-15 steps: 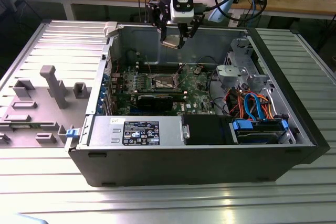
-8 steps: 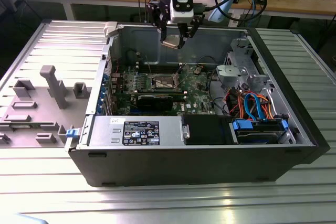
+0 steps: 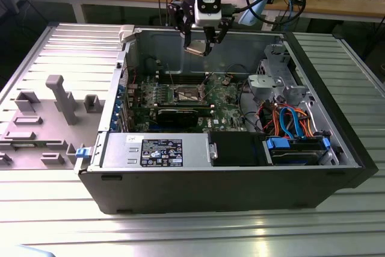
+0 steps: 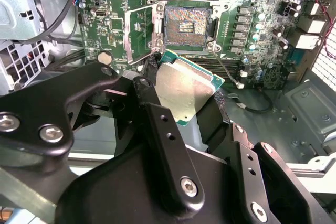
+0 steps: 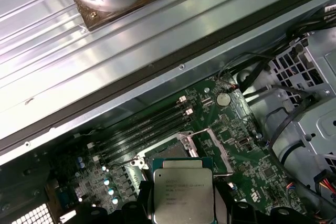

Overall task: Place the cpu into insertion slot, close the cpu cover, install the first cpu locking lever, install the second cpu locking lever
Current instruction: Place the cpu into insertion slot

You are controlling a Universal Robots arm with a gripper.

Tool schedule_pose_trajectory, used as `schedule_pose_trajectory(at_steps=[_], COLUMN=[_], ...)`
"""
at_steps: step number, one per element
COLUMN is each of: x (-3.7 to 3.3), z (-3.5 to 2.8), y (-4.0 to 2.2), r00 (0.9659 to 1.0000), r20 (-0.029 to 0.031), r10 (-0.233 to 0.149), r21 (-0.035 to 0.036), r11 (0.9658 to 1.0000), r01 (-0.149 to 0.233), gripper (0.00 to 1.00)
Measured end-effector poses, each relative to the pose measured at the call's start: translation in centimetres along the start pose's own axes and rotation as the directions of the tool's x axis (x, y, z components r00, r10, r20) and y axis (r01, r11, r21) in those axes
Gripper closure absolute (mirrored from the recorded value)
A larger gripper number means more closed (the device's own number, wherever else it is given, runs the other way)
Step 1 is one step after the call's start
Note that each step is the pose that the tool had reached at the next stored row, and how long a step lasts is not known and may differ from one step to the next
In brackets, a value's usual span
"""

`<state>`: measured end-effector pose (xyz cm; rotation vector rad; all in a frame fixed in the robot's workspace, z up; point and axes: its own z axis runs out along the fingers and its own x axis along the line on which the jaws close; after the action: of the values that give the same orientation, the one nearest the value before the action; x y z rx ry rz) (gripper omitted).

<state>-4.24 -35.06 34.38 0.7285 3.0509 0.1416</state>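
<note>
In the exterior view, the gripper (image 3: 202, 41) hung high above the insertion slot (image 3: 187, 94), over the open computer case (image 3: 240, 192). Its fingers were closed on the cpu (image 3: 197, 48), which was held tilted.

In the second wrist view, the cpu (image 4: 185, 90) was clamped by two opposite edges between the black fingers (image 4: 152, 85), metal top toward the camera. It was well apart from the insertion slot (image 4: 188, 24) and turned at an angle to the slot's square rim. The cpu cover (image 4: 129, 38) appeared to stand swung open just beside the slot, leaving the gold-brown contact field bare. By my judgement, seating it well meant squaring the chip to that rim, levelling it, and lowering it straight down without dragging across the contacts.

In the first wrist view, the cpu (image 5: 182, 192) in the gripper (image 5: 182, 207) covered the near side of the insertion slot (image 5: 170, 153), so only a strip of the slot showed past it. The chip's underside, edge notches and corner mark were hidden. The locking levers beside the slot were too thin to pick out with confidence.
</note>
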Motion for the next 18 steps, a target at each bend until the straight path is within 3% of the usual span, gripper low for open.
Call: schedule_pose_trajectory(at_steps=[18], x=[0.00], z=[0.00], y=[0.00], r00=[0.9998], r20=[0.0017], r10=[0.019], r21=[-0.0004], r11=[0.9998], r01=[-0.019], gripper=[0.45])
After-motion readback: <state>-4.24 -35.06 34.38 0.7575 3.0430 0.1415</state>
